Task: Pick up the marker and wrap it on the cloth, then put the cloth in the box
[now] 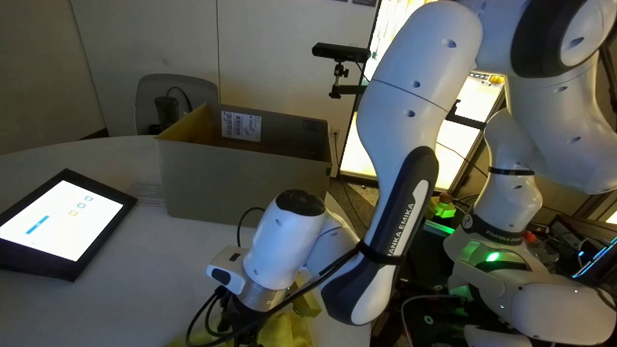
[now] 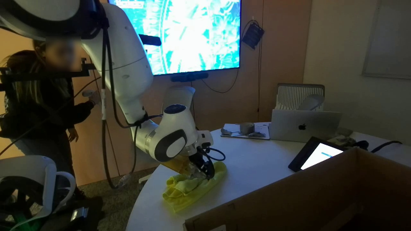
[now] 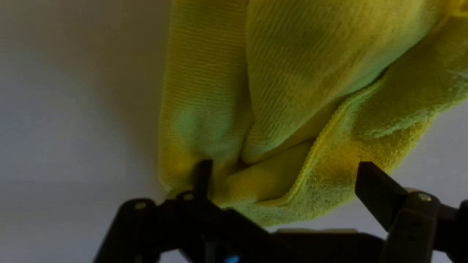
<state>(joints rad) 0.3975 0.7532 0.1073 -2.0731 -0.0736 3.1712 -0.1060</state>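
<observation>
A white bench [image 2: 253, 170] with a curved edge spreads across much of both exterior views. The Franka Emika Panda arm [image 1: 400, 96] reaches over it, bent, its wrist end low above the surface. The brown cardboard box [image 1: 241, 188] stands upright on the bench, open at the top, with a white label [image 1: 241, 126] on the inside of its far wall. In an exterior view a silver MacBook [image 2: 303, 125] stands with its lid raised; a black-framed tablet [image 1: 67, 221], its screen lit, sits near the box. The yellow-green cloth [image 2: 192, 192] lies bunched in folds on the bench, outside the box and below the arm's wrist end. A grey roll of tape [image 2: 247, 128] rests on white paper [image 2: 264, 130] beside the MacBook. The dark fingers [image 3: 380, 193] are released and spread wide, folds of cloth showing between them; whether either tip touches the fabric cannot be told.
</observation>
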